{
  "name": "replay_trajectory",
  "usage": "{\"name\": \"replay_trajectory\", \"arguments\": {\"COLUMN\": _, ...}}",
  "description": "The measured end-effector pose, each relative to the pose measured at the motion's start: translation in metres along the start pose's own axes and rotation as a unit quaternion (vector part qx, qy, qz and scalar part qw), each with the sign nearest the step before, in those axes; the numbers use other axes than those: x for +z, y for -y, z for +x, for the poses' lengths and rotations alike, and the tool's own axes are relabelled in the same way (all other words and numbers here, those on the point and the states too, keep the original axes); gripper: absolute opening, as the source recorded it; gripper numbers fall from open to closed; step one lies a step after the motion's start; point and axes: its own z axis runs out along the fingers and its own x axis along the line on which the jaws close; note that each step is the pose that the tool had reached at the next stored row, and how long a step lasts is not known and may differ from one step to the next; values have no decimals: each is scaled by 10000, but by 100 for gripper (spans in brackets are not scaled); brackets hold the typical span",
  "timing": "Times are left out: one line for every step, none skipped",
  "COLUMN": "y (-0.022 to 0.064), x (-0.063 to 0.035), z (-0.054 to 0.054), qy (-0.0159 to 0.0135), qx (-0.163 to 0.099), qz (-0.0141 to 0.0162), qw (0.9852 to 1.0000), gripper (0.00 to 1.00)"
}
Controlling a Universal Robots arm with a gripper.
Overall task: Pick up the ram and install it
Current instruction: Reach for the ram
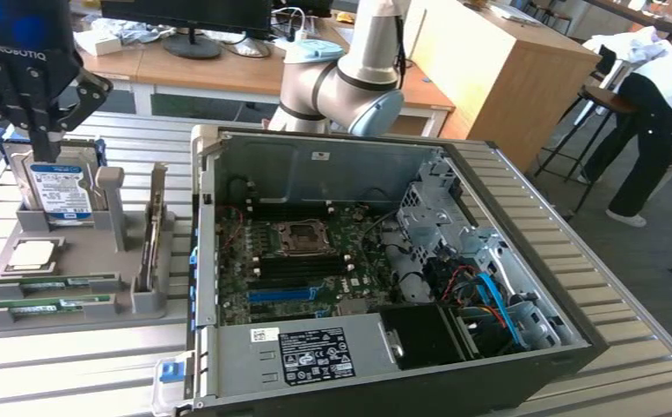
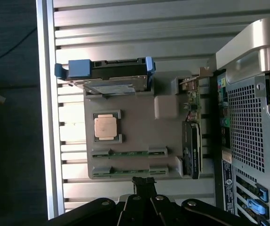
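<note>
Two green ram sticks (image 1: 49, 282) (image 1: 44, 307) lie flat in slots along the near edge of the grey holder tray (image 1: 69, 326), at the exterior view's left. In the wrist view they are the two thin green strips (image 2: 129, 153) (image 2: 129, 172). My gripper (image 1: 44, 146) hangs above the tray, nearer the ram sticks than the upright hard drive (image 1: 64, 191), with its fingers shut together and nothing between them. From the wrist camera the shut fingertips (image 2: 143, 181) sit just past the tray's edge, beside the nearer ram stick. The open computer case (image 1: 312, 161) shows its motherboard (image 1: 301, 261).
The tray (image 2: 139, 110) also holds a CPU chip (image 1: 33, 254) (image 2: 105, 127), the hard drive (image 2: 109, 77) and an upright expansion card (image 1: 151, 230) (image 2: 191, 148). The case (image 2: 252, 122) stands close beside the tray. A person (image 1: 661, 104) bends over at the far right, off the table.
</note>
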Motion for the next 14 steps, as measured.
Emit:
{"name": "replay_trajectory", "arguments": {"y": 0, "x": 0, "z": 0, "qy": 0, "qx": -1, "qz": 0, "qw": 10000, "gripper": 10}}
{"name": "replay_trajectory", "arguments": {"y": 0, "x": 0, "z": 0, "qy": -1, "qx": 0, "qz": 0, "qw": 10000, "gripper": 10}}
{"name": "replay_trajectory", "arguments": {"y": 0, "x": -1, "z": 1, "qy": -1, "qx": 0, "qz": 0, "qw": 10000, "gripper": 10}}
{"name": "replay_trajectory", "arguments": {"y": 0, "x": -1, "z": 1, "qy": -1, "qx": 0, "qz": 1, "qw": 10000, "gripper": 10}}
{"name": "replay_trajectory", "arguments": {"y": 0, "x": -1, "z": 1, "qy": -1, "qx": 0, "qz": 1, "qw": 10000, "gripper": 10}}
{"name": "replay_trajectory", "arguments": {"y": 0, "x": 0, "z": 2, "qy": 0, "qx": 0, "qz": 0, "qw": 10000, "gripper": 10}}
{"name": "replay_trajectory", "arguments": {"y": 0, "x": 0, "z": 2, "qy": -1, "qx": 0, "qz": 0, "qw": 10000, "gripper": 10}}
{"name": "replay_trajectory", "arguments": {"y": 0, "x": 0, "z": 2, "qy": 0, "qx": 0, "qz": 0, "qw": 10000, "gripper": 10}}
{"name": "replay_trajectory", "arguments": {"y": 0, "x": 0, "z": 3, "qy": -1, "qx": 0, "qz": 1, "qw": 10000, "gripper": 10}}
{"name": "replay_trajectory", "arguments": {"y": 0, "x": 0, "z": 4, "qy": -1, "qx": 0, "qz": 0, "qw": 10000, "gripper": 10}}
{"name": "replay_trajectory", "arguments": {"y": 1, "x": 0, "z": 7, "qy": 0, "qx": 1, "qz": 1, "qw": 10000, "gripper": 10}}
{"name": "replay_trajectory", "arguments": {"y": 0, "x": 0, "z": 12, "qy": 5, "qx": 1, "qz": 0, "qw": 10000, "gripper": 10}}
{"name": "replay_trajectory", "arguments": {"y": 1, "x": 0, "z": 19, "qy": 19, "qx": 1, "qz": -1, "qw": 10000, "gripper": 10}}
{"name": "replay_trajectory", "arguments": {"y": 2, "x": 1, "z": 29, "qy": 40, "qx": -1, "qz": -3, "qw": 10000, "gripper": 10}}
